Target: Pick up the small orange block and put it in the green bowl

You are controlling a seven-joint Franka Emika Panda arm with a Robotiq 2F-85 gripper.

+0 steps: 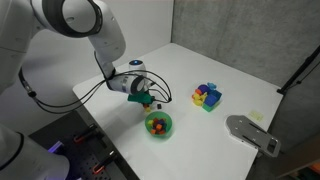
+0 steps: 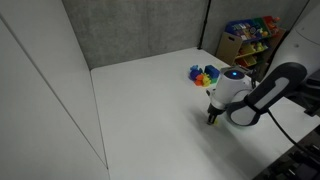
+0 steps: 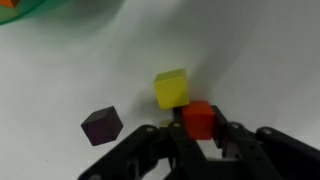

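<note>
Judging the progress, the first observer asks: "Is the small orange-red cube [image 3: 200, 118] in the round bright green bowl [image 1: 159, 125] yet?"

The second answers: "No. In the wrist view it sits between the dark fingers of the hand [image 3: 200, 132]. A small yellow cube [image 3: 171, 88] lies just behind it, seemingly touching, and a small dark purple cube [image 3: 102, 125] lies apart to one side. The approach looks done. The lift and the short carry to the bowl nearby are left."

"Is the hand clamped on it?"

"The fingers stand narrow, close on both sides, most likely stopped by the cube, so yes. It is not clear whether the cube rests on the white tabletop [image 1: 200, 65]. The first exterior view shows the cube small at the hand, and only the bowl's rim shows at the wrist view's top edge."
</note>
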